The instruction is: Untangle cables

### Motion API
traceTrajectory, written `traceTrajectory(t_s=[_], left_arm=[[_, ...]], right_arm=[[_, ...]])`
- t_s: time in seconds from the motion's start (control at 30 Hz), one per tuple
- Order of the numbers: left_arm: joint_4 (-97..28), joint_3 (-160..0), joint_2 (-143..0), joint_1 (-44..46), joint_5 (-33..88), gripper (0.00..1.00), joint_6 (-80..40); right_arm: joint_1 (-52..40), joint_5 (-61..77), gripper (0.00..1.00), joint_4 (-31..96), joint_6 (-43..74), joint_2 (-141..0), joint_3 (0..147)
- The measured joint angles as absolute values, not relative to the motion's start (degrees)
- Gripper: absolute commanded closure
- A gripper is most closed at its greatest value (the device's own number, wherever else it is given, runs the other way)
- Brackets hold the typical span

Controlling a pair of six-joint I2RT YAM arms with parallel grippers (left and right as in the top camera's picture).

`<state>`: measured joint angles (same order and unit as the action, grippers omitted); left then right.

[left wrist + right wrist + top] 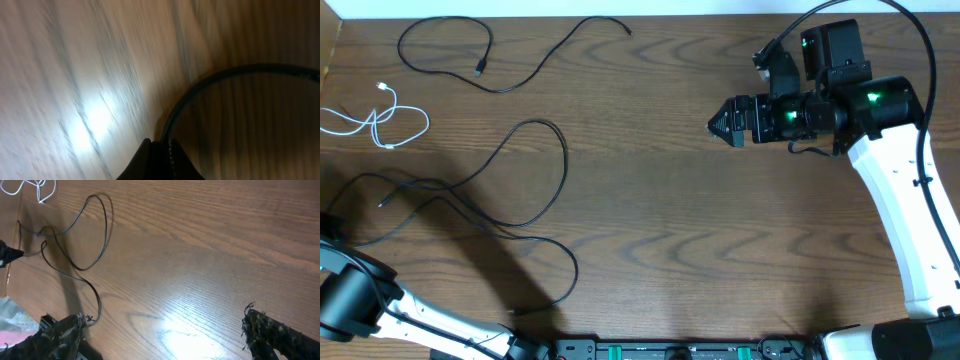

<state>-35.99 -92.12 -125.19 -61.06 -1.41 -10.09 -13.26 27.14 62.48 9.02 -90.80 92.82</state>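
Observation:
Three cables lie on the left half of the wooden table. A thin black cable (480, 70) curls at the back left. A white cable (375, 120) is bunched at the left edge. A long black cable (560, 170) loops across the left middle. My left gripper (161, 146) is shut on a black cable (210, 80) that arcs away over the wood. My right gripper (720, 125) hovers at the right back, apart from all cables. In the right wrist view the right gripper (165, 330) is open with only bare wood between its fingers.
The left arm (350, 295) comes in from the front left corner. The right arm's white link (910, 220) runs along the right side. The long black loop (105, 225) and the white cable (30, 187) also show in the right wrist view.

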Motion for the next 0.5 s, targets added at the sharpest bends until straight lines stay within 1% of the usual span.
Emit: traceTrajectory(t_s=[0.27,0.3,0.37,0.4,0.43,0.47,0.5], left_arm=[[-35.35,-100.14,-125.27,-61.08,-5.30,0.92,-5.63],[-35.35,-100.90,-125.27,-61.08,-5.50,0.89,-5.37],[-35.55,-102.78,-125.27,-61.08,-5.91,0.61,-4.67],[-35.59,-103.44,-125.27,-61.08,-6.02,0.41,-4.40],[-35.64,-103.98,-125.27,-61.08,-6.15,0.26,-4.14],[-35.70,-104.53,-125.27,-61.08,-6.20,0.21,-4.05],[-35.81,-104.95,-125.27,-61.08,-6.31,0.19,-4.05]], right_arm=[[-13.26,27.14,0.01,62.35,9.65,-90.80,92.82],[-13.26,27.11,0.01,62.30,9.67,-90.80,92.82],[-13.26,27.11,0.01,62.06,9.93,-90.80,92.82],[-13.26,27.11,0.01,62.06,10.04,-90.80,92.82],[-13.26,27.11,0.01,62.04,10.09,-90.80,92.82],[-13.26,27.11,0.01,62.08,10.09,-90.80,92.82],[-13.26,27.11,0.01,62.06,10.09,-90.80,92.82]])
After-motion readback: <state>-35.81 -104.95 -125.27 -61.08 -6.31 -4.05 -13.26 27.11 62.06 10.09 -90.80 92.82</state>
